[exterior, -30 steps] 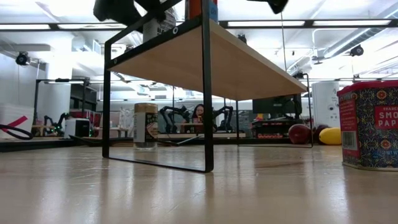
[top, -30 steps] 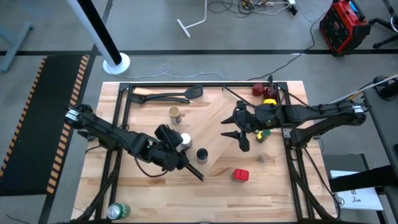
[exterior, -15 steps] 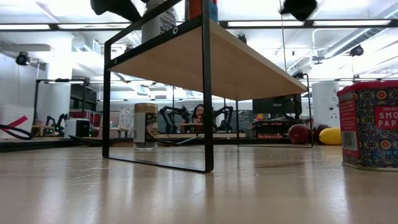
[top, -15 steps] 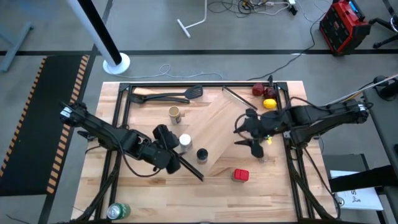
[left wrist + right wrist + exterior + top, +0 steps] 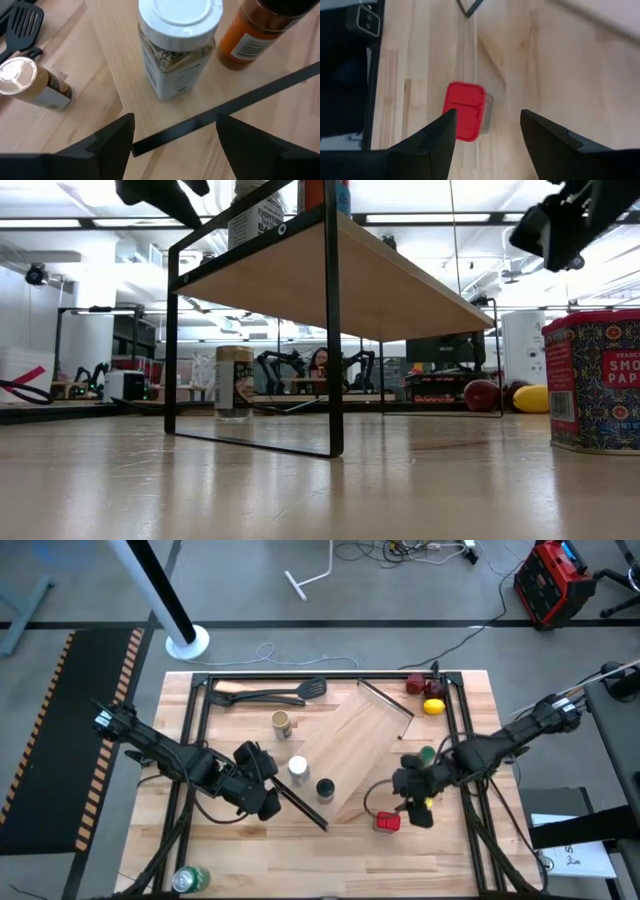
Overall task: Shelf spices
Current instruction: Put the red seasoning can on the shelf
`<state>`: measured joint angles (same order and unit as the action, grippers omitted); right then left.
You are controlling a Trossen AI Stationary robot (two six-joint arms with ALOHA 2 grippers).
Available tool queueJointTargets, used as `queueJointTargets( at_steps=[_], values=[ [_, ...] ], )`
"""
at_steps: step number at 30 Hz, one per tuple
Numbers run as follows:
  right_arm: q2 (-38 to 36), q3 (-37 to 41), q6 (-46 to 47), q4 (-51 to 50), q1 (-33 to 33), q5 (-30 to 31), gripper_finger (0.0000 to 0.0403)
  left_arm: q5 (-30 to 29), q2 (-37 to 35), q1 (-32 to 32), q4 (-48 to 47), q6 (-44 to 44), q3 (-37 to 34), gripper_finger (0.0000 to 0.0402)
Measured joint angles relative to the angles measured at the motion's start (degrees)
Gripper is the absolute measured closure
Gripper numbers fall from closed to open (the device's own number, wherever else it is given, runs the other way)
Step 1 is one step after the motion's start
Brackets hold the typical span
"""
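Red square tin on the table between the right arm's spread-open fingers, untouched; left fingers likewise open

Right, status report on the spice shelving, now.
Right end effector open above red tin. Left end effector open, facing white-capped jar on shelf. Nothing blocking.

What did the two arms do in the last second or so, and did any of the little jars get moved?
The right gripper swung off the shelf to hover open over the red square tin on the table. The left gripper, open, backed away from the white-capped jar, leaving it on the shelf beside the black-capped jar. The jars themselves stayed put.
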<state>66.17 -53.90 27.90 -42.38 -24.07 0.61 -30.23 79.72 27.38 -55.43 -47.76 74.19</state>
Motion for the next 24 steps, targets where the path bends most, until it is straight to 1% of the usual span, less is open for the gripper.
queueJointTargets(
  at_steps=[5, 12, 19, 24],
  values=[
    [3.41, 1.10, 6.14, 2.23, -4.10, 3.54, 0.0181, -0.72, -0.04, 0.18, -0.94, -1.25, 0.00, 0.0134],
    [9.93, 0.37, 13.34, 2.14, -9.15, 7.24, 0.0135, -0.73, 0.14, 0.24, -1.75, -2.51, -0.04, 0.0137],
    [17.05, -3.07, 15.73, 2.10, -10.30, 8.62, 0.0093, -0.74, 0.12, 0.24, -2.06, -2.88, -0.07, 0.0138],
    [21.70, -6.24, 15.70, -1.09, -10.33, 10.13, 0.0083, -0.71, 0.12, 0.23, -2.11, -3.30, -0.07, 0.0137]
  ],
)
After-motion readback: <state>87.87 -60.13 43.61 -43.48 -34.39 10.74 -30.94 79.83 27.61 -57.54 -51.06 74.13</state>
